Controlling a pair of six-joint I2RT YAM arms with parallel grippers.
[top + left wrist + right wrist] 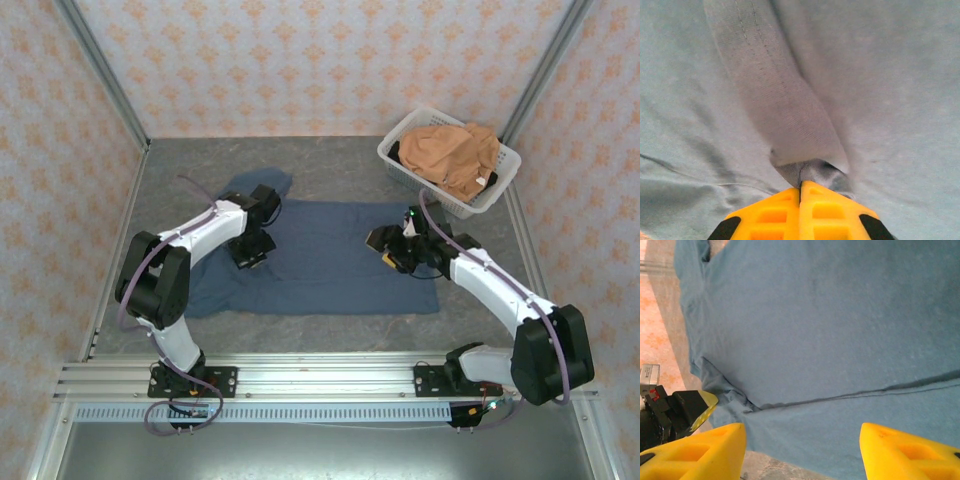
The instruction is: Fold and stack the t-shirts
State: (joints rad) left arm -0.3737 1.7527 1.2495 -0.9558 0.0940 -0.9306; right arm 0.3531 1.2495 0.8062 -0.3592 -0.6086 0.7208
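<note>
The slate-blue t-shirt [320, 255] lies spread across the middle of the grey table. My left gripper [250, 252] is down on its left part, shut on a pinch of blue cloth [810, 172] beside a raised hem fold. My right gripper [392, 256] hovers over the shirt's right part, open, its yellow fingers [705, 452] wide apart above the cloth and a folded edge [850, 395], with nothing between them. The orange-tan t-shirt [455, 155] is bunched in the basket at the back right.
A white lattice basket [400, 152] stands at the back right corner against the patterned walls. Bare grey table [330, 165] lies behind the blue shirt. An aluminium rail [320, 375] runs along the near edge by the arm bases.
</note>
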